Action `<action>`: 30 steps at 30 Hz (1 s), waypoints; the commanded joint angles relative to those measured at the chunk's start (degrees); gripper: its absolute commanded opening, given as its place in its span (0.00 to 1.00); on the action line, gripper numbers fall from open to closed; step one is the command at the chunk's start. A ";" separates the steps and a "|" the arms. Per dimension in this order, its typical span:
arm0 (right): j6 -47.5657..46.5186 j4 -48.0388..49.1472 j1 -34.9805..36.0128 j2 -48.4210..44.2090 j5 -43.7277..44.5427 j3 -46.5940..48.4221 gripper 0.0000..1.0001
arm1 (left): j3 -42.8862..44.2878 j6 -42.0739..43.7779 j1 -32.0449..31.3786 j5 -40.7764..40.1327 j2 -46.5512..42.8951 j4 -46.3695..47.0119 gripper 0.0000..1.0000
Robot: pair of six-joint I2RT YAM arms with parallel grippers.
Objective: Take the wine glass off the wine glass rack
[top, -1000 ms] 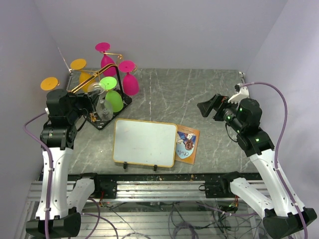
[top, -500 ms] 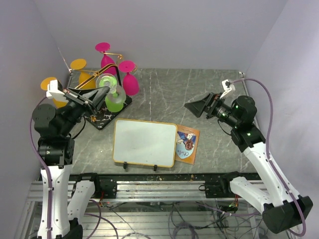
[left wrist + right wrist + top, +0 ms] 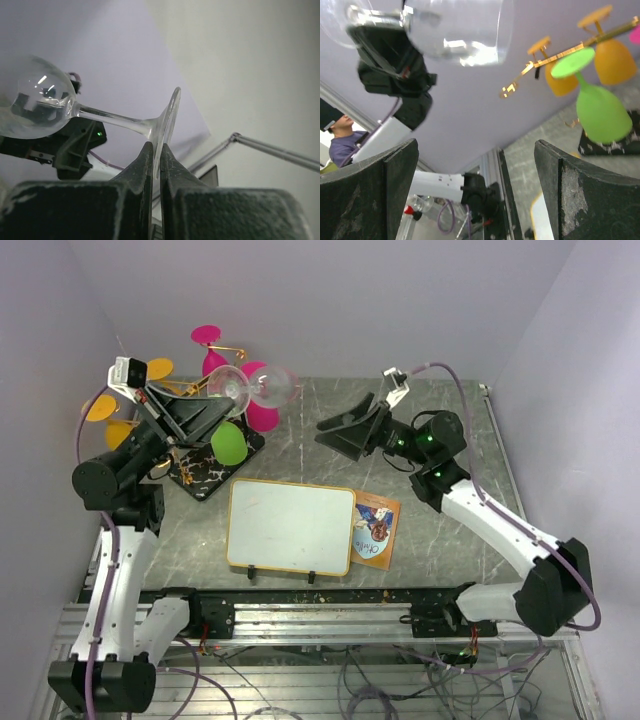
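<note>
A: Scene, big to small?
B: Grey veined table (image 3: 300, 455). Whiteboard (image 3: 291, 526) lies flat at the near middle. Rack (image 3: 205, 478) is in the back left corner: black white-veined base, gold arms. Orange card (image 3: 378, 530) sits against the whiteboard's right edge.
A: What's on the rack?
B: Green glass (image 3: 228, 443), pink glasses (image 3: 262, 410) and orange glasses (image 3: 158, 368), all hung bowl-down by the foot. The right wrist view shows the green one and two orange ones on the gold wire.
A: The task glass?
B: Clear wine glass (image 3: 275, 386) is off the rack, in the air, lying on its side above the rack's right end. In the top view it overlaps a pink glass, and I cannot tell the gap between them. Bowl points right, toward the right arm; foot points toward the left arm.
A: Left gripper?
B: Left gripper (image 3: 156, 149) is clamped on the rim of the foot, jaws nearly together with the thin disc edge-on between them. Stem and bowl stick out unsupported.
A: Right?
B: Right gripper (image 3: 476, 145) is spread wide, holding nothing. It faces the bowl, near but apart. The bowl sits at the top of its camera view, above the gap between the fingers.
</note>
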 commanded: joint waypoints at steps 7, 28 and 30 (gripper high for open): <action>12.10 25.71 0.09 9.01 0.90 7.76 0.93 | -3.94 -10.79 -4.77 0.70 1.66 25.13 0.07; 38.62 66.10 1.21 13.74 0.55 10.94 0.28 | -7.65 -9.49 -14.28 -4.44 6.55 33.44 0.08; 39.34 66.28 1.34 13.41 0.98 11.60 0.19 | -7.02 -7.23 -15.08 -4.19 6.54 30.30 0.09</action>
